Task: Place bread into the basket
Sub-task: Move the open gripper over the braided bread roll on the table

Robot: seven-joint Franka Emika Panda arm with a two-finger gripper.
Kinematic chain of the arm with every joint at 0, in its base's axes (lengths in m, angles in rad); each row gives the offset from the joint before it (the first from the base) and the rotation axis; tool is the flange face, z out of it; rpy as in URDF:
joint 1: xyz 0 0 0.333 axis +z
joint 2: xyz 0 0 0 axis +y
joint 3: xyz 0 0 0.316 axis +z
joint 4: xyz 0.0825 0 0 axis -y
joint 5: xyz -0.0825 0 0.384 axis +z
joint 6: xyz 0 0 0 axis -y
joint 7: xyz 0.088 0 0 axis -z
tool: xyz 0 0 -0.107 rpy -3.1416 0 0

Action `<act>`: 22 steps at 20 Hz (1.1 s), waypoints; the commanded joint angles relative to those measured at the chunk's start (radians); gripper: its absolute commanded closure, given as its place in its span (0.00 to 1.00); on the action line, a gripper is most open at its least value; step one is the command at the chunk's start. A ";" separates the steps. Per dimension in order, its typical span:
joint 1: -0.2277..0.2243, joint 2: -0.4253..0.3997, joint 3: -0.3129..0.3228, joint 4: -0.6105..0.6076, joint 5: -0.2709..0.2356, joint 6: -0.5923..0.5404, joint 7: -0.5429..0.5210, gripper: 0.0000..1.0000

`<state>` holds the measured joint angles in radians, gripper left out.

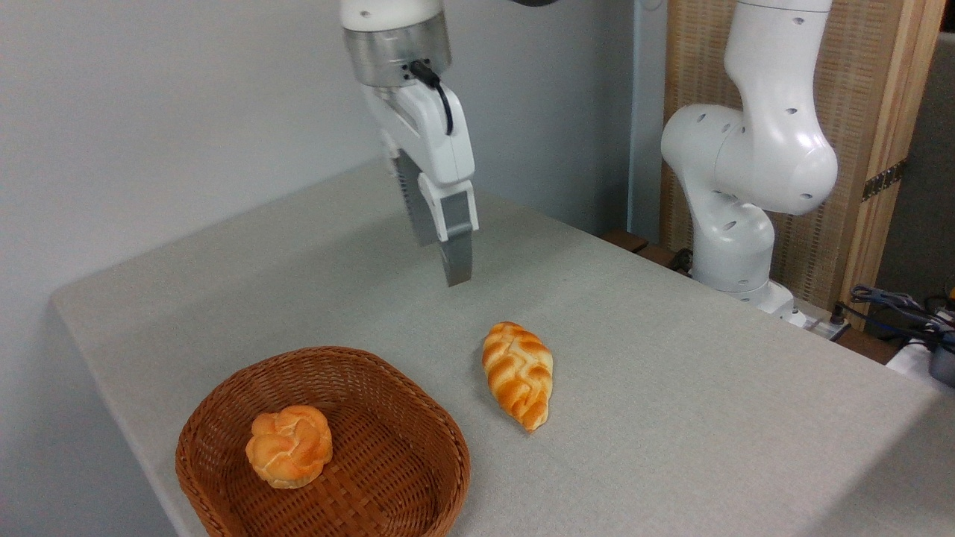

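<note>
The bread [518,373], a golden-orange braided loaf, lies on the grey table with its pointed end toward the front. To its left stands the brown wicker basket [418,418], a short gap away. My gripper [442,262] hangs in the air above and behind the loaf, pointing down and well clear of it. It is seen nearly edge-on, one finger [456,257] in front of the other. The two fingers look spread apart with nothing between them.
A small round knotted bun [289,446] sits inside the basket at its left side. The arm's white base [735,246] stands at the table's far right edge, with cables [895,306] beyond it. The basket is close to the table's front-left edge.
</note>
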<state>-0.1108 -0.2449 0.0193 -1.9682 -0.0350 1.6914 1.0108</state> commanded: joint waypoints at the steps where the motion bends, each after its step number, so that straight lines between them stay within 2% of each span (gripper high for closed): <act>1: 0.002 -0.070 0.005 -0.123 -0.013 0.047 0.230 0.00; 2: 0.002 -0.071 0.004 -0.132 -0.013 0.047 0.271 0.00; 4: 0.002 -0.071 0.005 -0.138 -0.013 0.047 0.255 0.00; 5: 0.002 -0.074 0.005 -0.138 -0.014 0.045 0.185 0.00; 7: 0.002 -0.085 0.008 -0.135 -0.014 0.045 -0.031 0.00; 11: 0.002 -0.083 0.013 -0.136 -0.014 0.047 -0.226 0.00; 14: 0.003 -0.079 0.019 -0.136 -0.008 0.048 -0.436 0.00; 19: 0.003 -0.065 0.085 -0.139 -0.005 0.091 -0.886 0.00; 22: 0.003 -0.067 0.102 -0.182 0.006 0.088 -1.037 0.00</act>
<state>-0.1052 -0.3045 0.1029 -2.1030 -0.0350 1.7608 0.1176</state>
